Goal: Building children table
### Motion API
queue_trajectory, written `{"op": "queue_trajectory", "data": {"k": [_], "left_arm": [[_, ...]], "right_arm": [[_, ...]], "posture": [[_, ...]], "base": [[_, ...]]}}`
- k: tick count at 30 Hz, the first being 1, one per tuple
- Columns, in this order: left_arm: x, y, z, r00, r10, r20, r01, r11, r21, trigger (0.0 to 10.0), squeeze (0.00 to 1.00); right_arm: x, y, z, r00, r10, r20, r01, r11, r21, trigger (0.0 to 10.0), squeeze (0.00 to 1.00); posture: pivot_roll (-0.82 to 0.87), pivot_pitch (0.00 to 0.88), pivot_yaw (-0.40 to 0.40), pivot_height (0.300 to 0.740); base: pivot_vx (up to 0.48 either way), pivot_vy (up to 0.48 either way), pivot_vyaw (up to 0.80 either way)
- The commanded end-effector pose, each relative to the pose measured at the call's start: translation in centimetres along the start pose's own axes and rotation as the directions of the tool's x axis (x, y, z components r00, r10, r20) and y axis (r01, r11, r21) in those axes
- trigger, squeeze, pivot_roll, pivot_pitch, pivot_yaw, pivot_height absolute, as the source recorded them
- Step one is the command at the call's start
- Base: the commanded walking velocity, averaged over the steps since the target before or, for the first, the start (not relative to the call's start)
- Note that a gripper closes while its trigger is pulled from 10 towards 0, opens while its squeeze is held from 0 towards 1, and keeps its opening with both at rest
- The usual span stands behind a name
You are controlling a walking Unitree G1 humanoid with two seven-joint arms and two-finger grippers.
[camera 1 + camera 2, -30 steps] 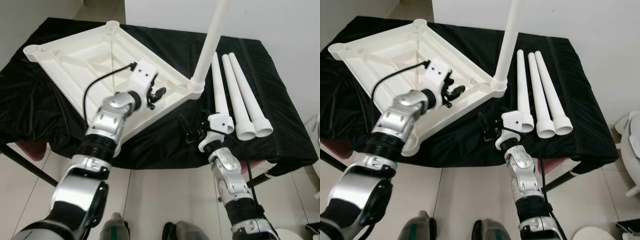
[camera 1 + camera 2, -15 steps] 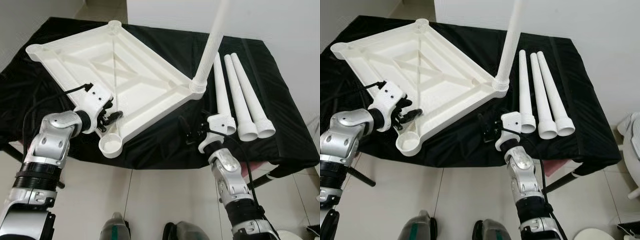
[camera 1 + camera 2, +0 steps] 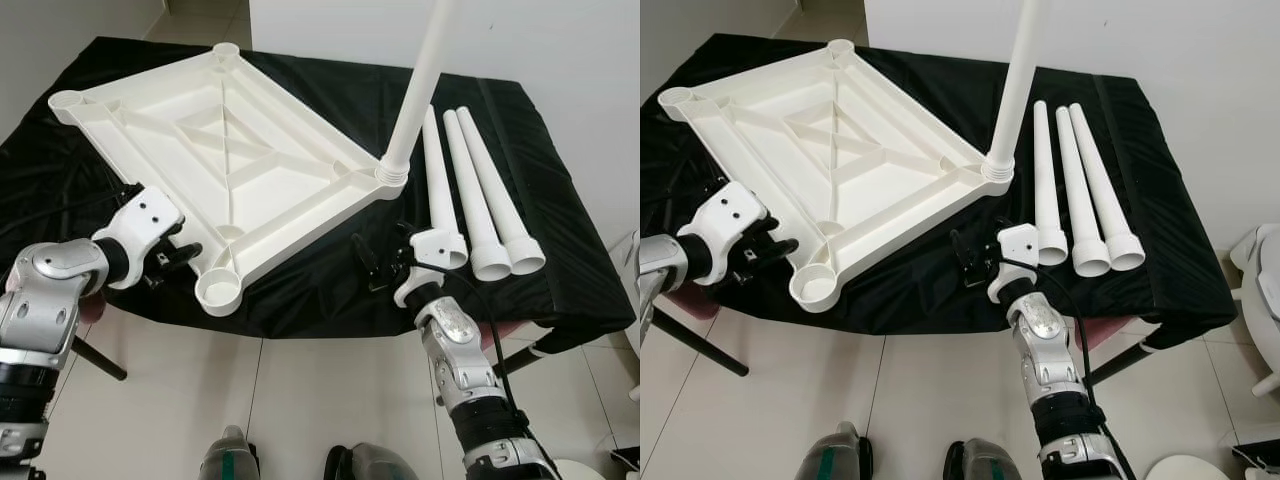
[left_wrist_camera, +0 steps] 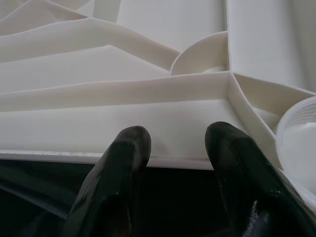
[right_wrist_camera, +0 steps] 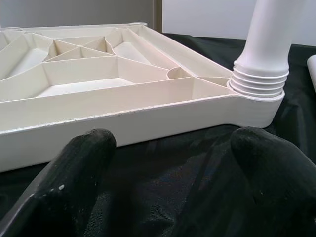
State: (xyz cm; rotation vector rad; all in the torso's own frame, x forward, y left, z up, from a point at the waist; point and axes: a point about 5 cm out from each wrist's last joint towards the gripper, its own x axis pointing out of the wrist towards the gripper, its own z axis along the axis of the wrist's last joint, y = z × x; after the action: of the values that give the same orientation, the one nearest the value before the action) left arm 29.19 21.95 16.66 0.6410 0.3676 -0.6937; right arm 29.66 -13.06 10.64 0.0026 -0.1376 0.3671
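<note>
My left gripper (image 3: pixel 185 252) fingers apart at tabletop's (image 3: pixel 230 160) near-left edge, inverted white tabletop on black cloth (image 3: pixel 560 270), one leg (image 3: pixel 420 80) upright in right corner, my right gripper (image 3: pixel 372 265) spread near it, three loose legs (image 3: pixel 480 195) far right

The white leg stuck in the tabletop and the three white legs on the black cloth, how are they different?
The fitted leg stands upright, its threaded end seated in a corner socket of the upside-down tabletop. The three loose legs lie flat on the black cloth, side by side, joined to nothing, their open wide ends facing the robot. All four are white, tapered tubes.
</note>
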Motion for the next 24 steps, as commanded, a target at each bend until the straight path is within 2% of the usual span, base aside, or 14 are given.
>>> {"op": "queue_trajectory", "data": {"k": [1, 6, 7, 14, 15, 19, 21, 24], "left_arm": [[0.3, -0.4, 0.2, 1.0, 0.001, -0.021, -0.001, 1.0, 0.024, 10.0, 0.0], [1.6, -1.7, 1.2, 0.999, -0.036, 0.004, 0.035, 0.999, 0.019, 10.0, 0.0], [2.2, -2.1, 1.6, 0.999, -0.045, 0.007, 0.045, 0.998, 0.033, 10.0, 0.0], [3.6, -2.5, 2.7, 0.999, -0.047, 0.024, 0.045, 0.998, 0.041, 10.0, 0.0], [4.5, -2.6, 3.3, 0.999, -0.044, 0.03, 0.042, 0.998, 0.046, 10.0, 0.0], [5.1, -2.6, 3.9, 0.998, -0.039, 0.043, 0.037, 0.998, 0.045, 10.0, 0.0], [6.1, -2.8, 5.1, 0.997, -0.036, 0.07, 0.034, 0.999, 0.035, 10.0, 0.0], [6.6, -2.8, 5.5, 0.997, -0.026, 0.079, 0.024, 0.999, 0.024, 10.0, 0.0]], "right_arm": [[0.0, -0.2, -0.2, 1.0, 0.001, -0.012, -0.001, 1.0, -0.008, 10.0, 0.0], [0.0, -0.3, -0.1, 1.0, -0.004, -0.009, 0.004, 1.0, -0.01, 10.0, 0.0], [0.1, -0.4, 0.0, 1.0, -0.007, -0.008, 0.007, 1.0, -0.01, 10.0, 0.0], [0.1, -0.5, 0.1, 1.0, -0.014, -0.004, 0.014, 1.0, -0.014, 10.0, 0.0], [0.0, -0.6, 0.1, 1.0, -0.021, -0.003, 0.021, 1.0, -0.016, 10.0, 0.0], [0.0, -0.7, 0.2, 1.0, -0.025, -0.001, 0.025, 1.0, -0.018, 10.0, 0.0], [0.0, -0.8, 0.3, 0.999, -0.034, 0.002, 0.034, 0.999, -0.018, 10.0, 0.0], [0.0, -0.8, 0.3, 0.999, -0.036, 0.003, 0.036, 0.999, -0.018, 10.0, 0.0]], "posture": [[0.05, 0.021, -0.054, 0.74], [0.05, 0.027, -0.054, 0.74], [0.04, 0.03, -0.052, 0.74], [0.03, 0.036, -0.048, 0.74], [0.03, 0.037, -0.046, 0.74], [0.02, 0.039, -0.041, 0.74], [0.01, 0.04, -0.034, 0.74], [0.01, 0.04, -0.034, 0.74]], "base": [[0.0, 0.0, 0.0], [0.0, 0.0, 0.0], [0.0, 0.0, 0.0], [0.0, 0.0, 0.0], [0.0, 0.0, 0.0], [0.0, 0.0, 0.0], [0.0, 0.0, 0.0], [0.0, 0.0, 0.0]]}}
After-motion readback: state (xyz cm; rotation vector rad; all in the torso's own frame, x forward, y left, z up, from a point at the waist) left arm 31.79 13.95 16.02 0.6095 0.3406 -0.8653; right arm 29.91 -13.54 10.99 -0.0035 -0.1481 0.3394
